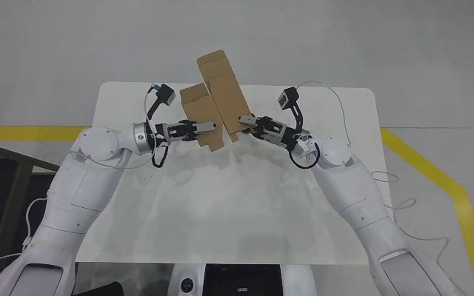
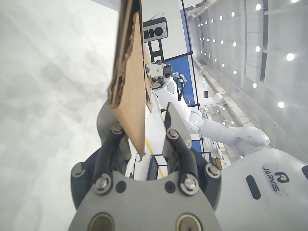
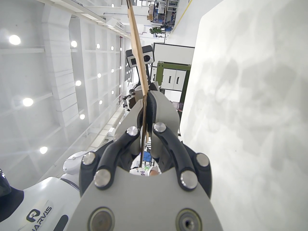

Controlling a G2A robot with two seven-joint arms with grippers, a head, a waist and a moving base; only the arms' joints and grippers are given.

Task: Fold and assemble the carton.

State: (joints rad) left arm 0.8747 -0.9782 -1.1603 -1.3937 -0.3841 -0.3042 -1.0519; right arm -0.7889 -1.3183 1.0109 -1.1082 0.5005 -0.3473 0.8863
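Observation:
A flattened brown carton hangs tilted over the far middle of the white table, held up between both arms. My right gripper is shut on the carton's thin edge, its pads pinching the cardboard. My left gripper sits at the carton's opposite lower flap. In the left wrist view that gripper is open, and the flap stands between its fingers. The flap lies close to one finger and a gap separates it from the other finger.
The table's near half is bare white surface. Grey floor with a yellow line lies beyond the table's edges. A thin cable trails from the right arm over the table's far right corner.

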